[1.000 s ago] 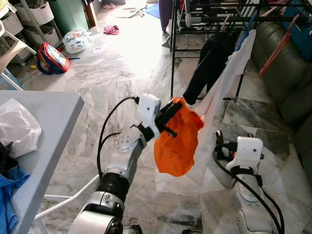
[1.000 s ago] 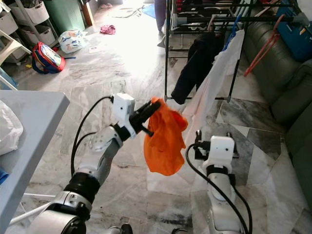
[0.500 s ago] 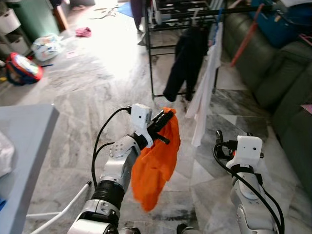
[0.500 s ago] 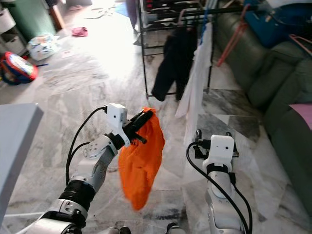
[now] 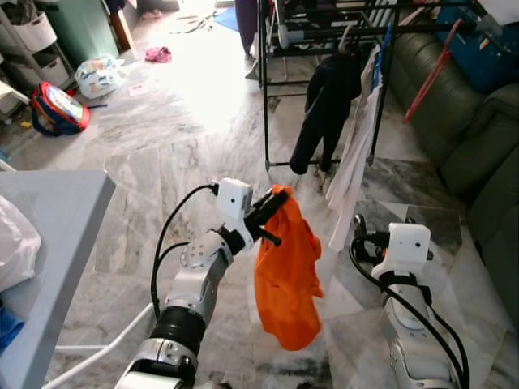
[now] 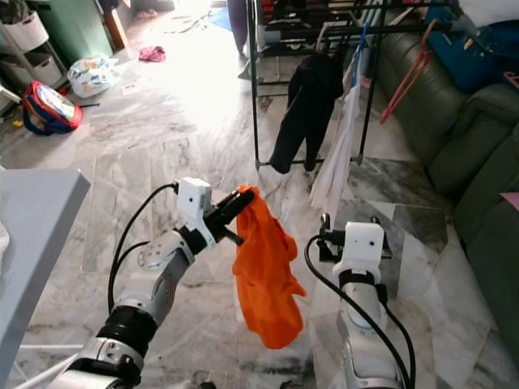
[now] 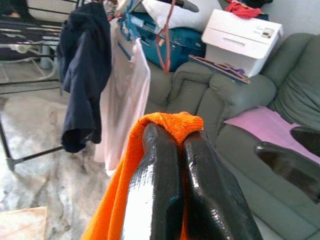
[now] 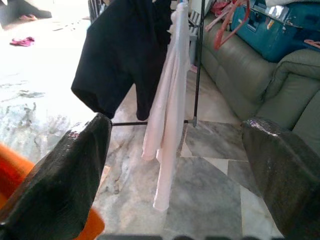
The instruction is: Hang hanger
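Across the floor (image 5: 162,138) waits the rack (image 5: 324,32); my left gripper (image 5: 272,212) fingers pinch the orange cloth (image 5: 288,284), right gripper (image 6: 324,235) fingers wide, and it could slip while walking.

Limp orange garment (image 5: 286,275), pincer-held

No text, label or number is legible on anything here.

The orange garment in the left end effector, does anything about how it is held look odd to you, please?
Yes. The left end effector pinches the orange garment by one bunched fold, so it droops crumpled with no hanger visible in it, whereas the dark garment and white garment hang on the rack. The right end effector is open.
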